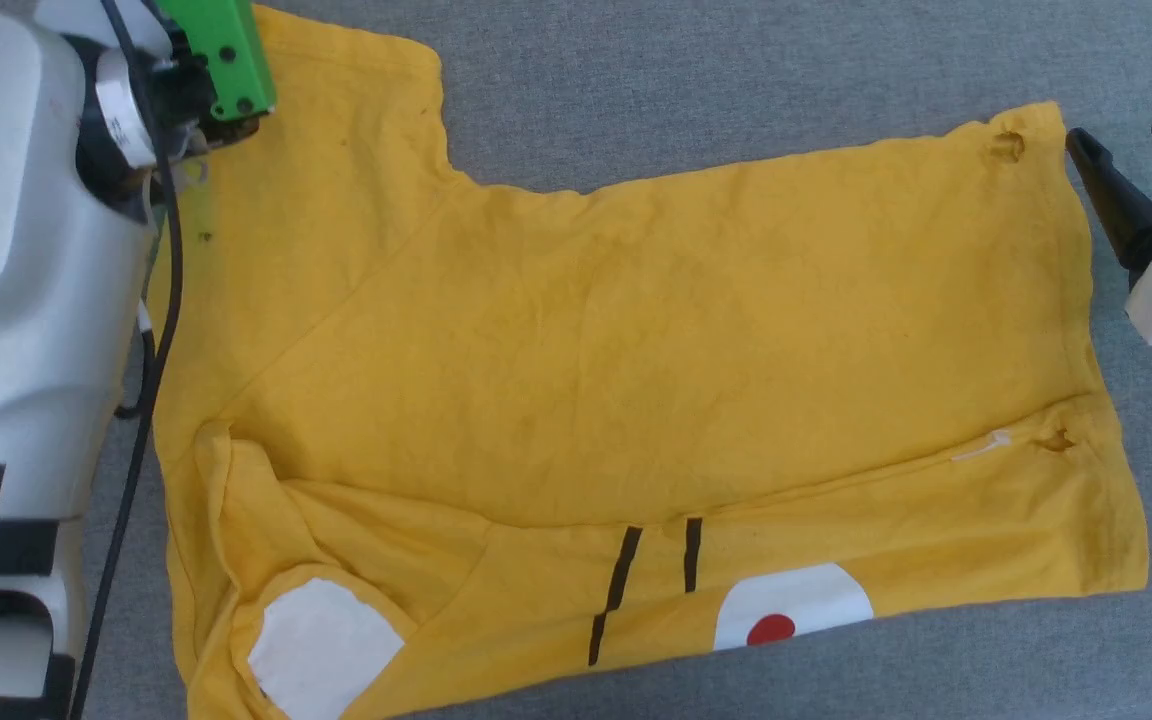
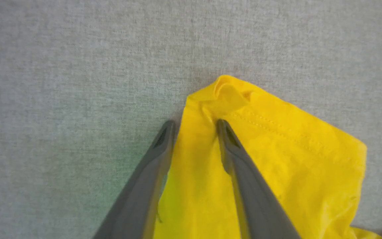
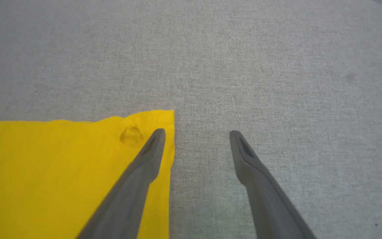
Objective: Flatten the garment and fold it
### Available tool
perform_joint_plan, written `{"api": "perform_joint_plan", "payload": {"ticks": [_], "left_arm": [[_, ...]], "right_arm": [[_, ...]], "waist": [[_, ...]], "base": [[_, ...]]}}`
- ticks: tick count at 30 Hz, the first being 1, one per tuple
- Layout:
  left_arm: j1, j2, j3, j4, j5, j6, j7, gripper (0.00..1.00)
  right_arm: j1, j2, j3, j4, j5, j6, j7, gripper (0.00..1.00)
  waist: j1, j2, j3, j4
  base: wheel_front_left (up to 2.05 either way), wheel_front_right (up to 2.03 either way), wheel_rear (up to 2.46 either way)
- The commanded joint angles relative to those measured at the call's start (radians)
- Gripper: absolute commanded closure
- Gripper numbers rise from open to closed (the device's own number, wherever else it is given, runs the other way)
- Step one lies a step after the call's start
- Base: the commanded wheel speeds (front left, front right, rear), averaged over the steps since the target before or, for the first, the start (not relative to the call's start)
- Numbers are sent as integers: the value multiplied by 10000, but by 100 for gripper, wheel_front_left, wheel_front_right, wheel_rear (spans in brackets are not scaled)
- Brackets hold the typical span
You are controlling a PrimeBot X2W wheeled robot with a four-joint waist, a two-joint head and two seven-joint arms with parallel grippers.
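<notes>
The left gripper (image 2: 195,123) stands partly open astride a sleeve corner of the garment (image 1: 636,350), which lies spread on the grey surface (image 1: 736,80). The right gripper (image 3: 196,132) is wide open and empty, with one finger above the hem corner; closing there may miss the edge and only wrinkle it.

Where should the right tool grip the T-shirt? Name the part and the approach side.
Grip the T-shirt's far hem corner, coming from the right over the grey surface: that corner lies flat and the open right tool straddles its side edge.

Garment (image 1: 636,330): matt cloth; tbl (image 1: 736,60): rough grey fabric.
</notes>
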Motion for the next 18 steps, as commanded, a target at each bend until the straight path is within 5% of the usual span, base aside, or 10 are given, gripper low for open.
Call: {"api": "perform_joint_plan", "payload": {"ticks": [1,10,18], "left_arm": [[640,-23,-16,-34,-156,15,-131,100],[1249,-292,991,-1248,-985,-687,-2175,100],[1780,-539,1107,-2014,-1357,-1122,-2800,100]], "right_arm": [[-35,2,-10,-40,44,-15,-48,0],[-244,-311,317,-17,-165,-15,242,0],[-1184,-939,1561,743,-757,-15,1800,0]], "waist": [[-1,-1,-50,35],[-1,-1,-771,339],[-1,-1,-732,748]], "base": [[0,0,0],[0,0,0],[0,0,0]]}}
